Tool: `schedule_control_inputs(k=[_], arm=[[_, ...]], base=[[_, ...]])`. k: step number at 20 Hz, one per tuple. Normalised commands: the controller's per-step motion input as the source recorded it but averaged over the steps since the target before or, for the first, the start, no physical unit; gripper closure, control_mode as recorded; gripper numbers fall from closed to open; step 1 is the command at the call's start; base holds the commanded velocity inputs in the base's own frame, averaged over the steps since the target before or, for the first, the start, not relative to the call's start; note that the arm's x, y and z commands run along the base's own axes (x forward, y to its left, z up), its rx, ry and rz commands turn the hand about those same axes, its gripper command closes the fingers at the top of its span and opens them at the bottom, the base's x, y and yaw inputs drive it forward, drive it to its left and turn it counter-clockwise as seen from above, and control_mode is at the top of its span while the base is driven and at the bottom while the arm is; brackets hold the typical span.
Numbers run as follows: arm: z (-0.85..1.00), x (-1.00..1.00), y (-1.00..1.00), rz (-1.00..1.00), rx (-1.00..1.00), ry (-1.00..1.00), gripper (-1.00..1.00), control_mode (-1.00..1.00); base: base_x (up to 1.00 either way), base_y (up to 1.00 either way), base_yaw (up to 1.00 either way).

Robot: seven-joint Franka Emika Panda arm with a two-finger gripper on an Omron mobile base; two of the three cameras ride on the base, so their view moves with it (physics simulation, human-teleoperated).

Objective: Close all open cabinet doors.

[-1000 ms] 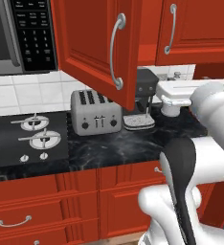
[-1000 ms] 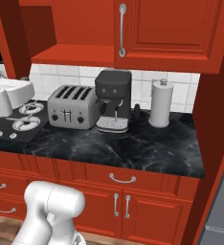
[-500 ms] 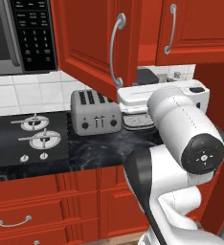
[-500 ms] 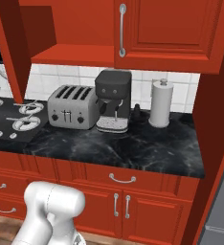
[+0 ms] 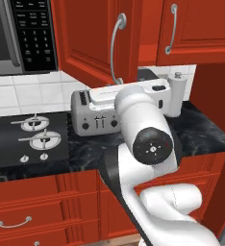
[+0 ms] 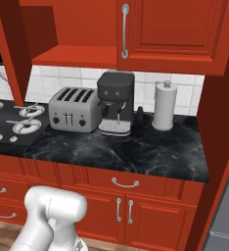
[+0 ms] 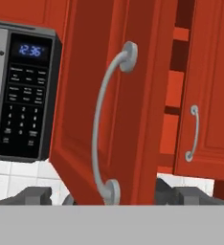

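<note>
so the upper cabinet door (image 5: 93, 41) on the left is standing open, swung out toward the camera over the counter, with its curved silver handle (image 5: 115, 48) facing out. in the hand view that same door (image 7: 111, 105) sits dead centre, edge-on-ish, handle (image 7: 106, 124) running top to bottom right in front of the camera. the neighbouring upper door (image 5: 196, 29) to the right looks shut flat, its own handle (image 5: 170, 29) near its left edge. from the right base view you can see straight into the open cabinet's red shelf (image 6: 75, 56), with the closed door (image 6: 172, 32) beside it.

gripper (image 7: 109, 196): the two dark finger tips (image 7: 35, 195) sit far apart at the bottom of the hand view, one each side of the handle's lower end, so the jaws are spread wide and not holding anything. can't tell if anything is touching the door, it looks like it's just near it.

on the dark marble counter (image 6: 136, 152) under the open cabinet there's a silver toaster (image 6: 73, 109), a black coffee machine (image 6: 115, 100) just beside it, and a paper towel roll (image 6: 164, 105) further right. microwave (image 5: 20, 36) is left of the open door, stove burners (image 5: 35, 139) below it. the lower doors (image 6: 111, 215) under the counter look closed.
</note>
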Motion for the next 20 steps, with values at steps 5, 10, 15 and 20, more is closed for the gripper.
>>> schedule_control_inputs(k=[5,10,15,20], arm=[[-0.19,0.7,0.28,0.0,0.0,0.03,-1.0,-1.0],[-0.29,0.81,0.27,0.0,0.0,0.07,-1.0,-1.0],[-0.32,0.75,0.29,0.01,0.0,0.08,-1.0,-1.0],[-0.23,0.69,0.26,0.0,0.0,0.04,-1.0,-1.0]], base=[[0.0,0.0,0.0],[0.0,0.0,0.0],[0.0,0.0,0.0],[0.0,0.0,0.0]])
